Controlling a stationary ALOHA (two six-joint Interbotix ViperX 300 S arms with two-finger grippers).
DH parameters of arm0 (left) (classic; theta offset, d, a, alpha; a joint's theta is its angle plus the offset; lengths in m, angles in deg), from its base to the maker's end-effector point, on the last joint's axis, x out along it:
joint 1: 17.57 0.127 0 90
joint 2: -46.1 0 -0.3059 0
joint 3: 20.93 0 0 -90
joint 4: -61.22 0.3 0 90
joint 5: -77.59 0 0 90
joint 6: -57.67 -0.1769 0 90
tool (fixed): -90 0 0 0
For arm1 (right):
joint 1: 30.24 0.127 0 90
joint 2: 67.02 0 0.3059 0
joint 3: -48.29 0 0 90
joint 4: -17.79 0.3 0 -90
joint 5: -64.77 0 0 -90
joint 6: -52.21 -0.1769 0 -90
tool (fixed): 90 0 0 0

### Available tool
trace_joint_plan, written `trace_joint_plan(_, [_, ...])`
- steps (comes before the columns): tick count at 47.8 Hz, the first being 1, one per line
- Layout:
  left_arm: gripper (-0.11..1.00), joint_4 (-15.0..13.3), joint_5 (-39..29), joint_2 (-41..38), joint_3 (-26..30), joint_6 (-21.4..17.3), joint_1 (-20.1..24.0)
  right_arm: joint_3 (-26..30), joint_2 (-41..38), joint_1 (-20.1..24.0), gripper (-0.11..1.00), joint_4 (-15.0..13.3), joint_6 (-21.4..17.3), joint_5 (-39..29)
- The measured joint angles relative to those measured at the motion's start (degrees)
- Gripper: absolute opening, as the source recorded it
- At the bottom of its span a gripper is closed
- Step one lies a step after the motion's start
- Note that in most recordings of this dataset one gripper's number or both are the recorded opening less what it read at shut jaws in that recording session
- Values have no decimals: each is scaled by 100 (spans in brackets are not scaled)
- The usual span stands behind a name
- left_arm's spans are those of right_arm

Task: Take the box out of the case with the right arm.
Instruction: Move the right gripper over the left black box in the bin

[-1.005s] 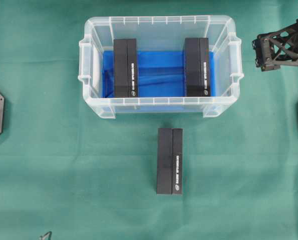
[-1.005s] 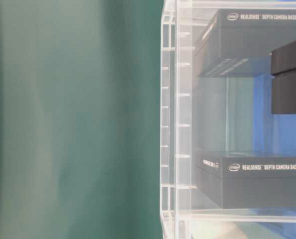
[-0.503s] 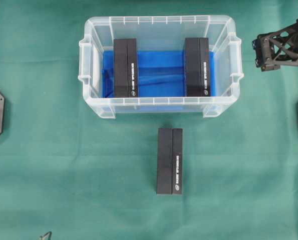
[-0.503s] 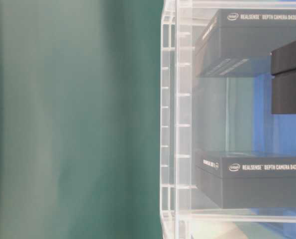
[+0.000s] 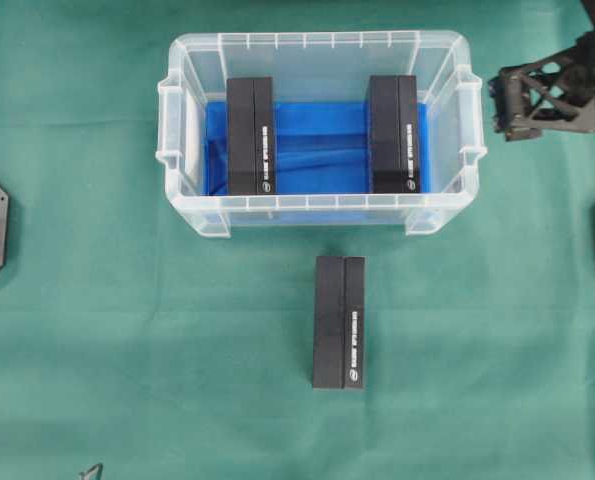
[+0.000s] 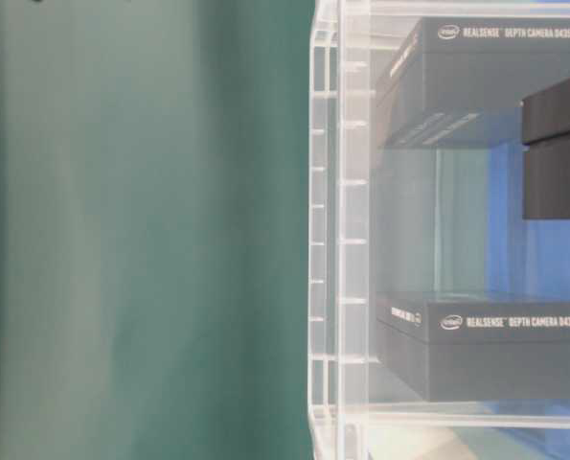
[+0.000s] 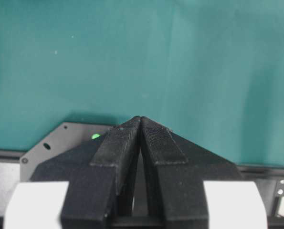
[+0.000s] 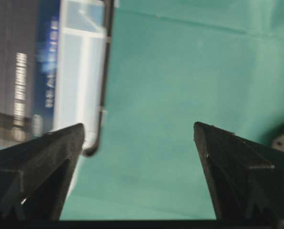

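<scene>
Three long black rectangular cardboard boxes with white lettering, counted from overhead: two inside the clear translucent plastic case [image 5: 320,50] with rounded rim and side handles, one on the green cloth [image 5: 127,340] outside it. Left box [image 5: 250,136] and right box [image 5: 394,133] standing on the blue sheet [image 5: 320,145] lining the bottom, well apart, one near each short wall, long axes parallel, running from the far wall toward the near wall in the overhead view. Third box [image 5: 339,321] lying just in front of the case's near wall, same orientation. One all-black lattice-frame right gripper [image 8: 139,138] beside the case's right handle, outside the rim, jaws spread wide, nothing between them. One left gripper [image 7: 141,119] over bare cloth, tips pressed together, holding nothing.
</scene>
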Motion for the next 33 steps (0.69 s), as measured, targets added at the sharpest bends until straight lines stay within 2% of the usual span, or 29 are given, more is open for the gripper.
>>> trace_joint_plan(14, [0, 0, 9, 0, 0, 0, 0, 861, -976, 0, 92, 35, 0, 220])
trace_joint_plan(33, [0, 0, 18, 9, 0, -18, 9, 2953, -2742, 114, 92, 53, 229, 246])
